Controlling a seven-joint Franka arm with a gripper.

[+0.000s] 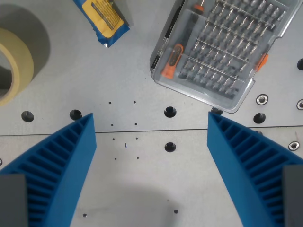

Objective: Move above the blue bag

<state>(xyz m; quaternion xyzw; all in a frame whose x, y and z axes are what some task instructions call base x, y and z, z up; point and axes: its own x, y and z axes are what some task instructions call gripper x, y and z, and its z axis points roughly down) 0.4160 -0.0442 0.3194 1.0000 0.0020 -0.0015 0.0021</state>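
Nearest the camera, the gripper [151, 142] hangs released — its two blue ribbed fingers [61, 165] stand wide apart with only bare metal desk [142, 189] between them, nothing grasped. The desk surface here is a grey plate dotted with bolt holes, and a seam runs across it just past the fingertips.

Farther out, on the wrist view's right, lies a clear screwdriver bit case [222, 47] with orange latches, its near corner just beyond the right fingertip. On the wrist view's left edge sits a roll of masking tape [14, 61], partly cut off by the frame.

Farthest of all, at the top of the view and left of centre, lies the blue bag [102, 19] — blue and yellow, only its near end showing, the rest out of frame. It is well apart from the gripper, so the move above it is not yet done.

The risks, as I judge them: the bag's full extent is hidden, so centring on the visible end could leave the gripper over its edge instead of its middle. A low travel path could also clip the bit case or the tape roll with the spread fingers, since both flank the route.
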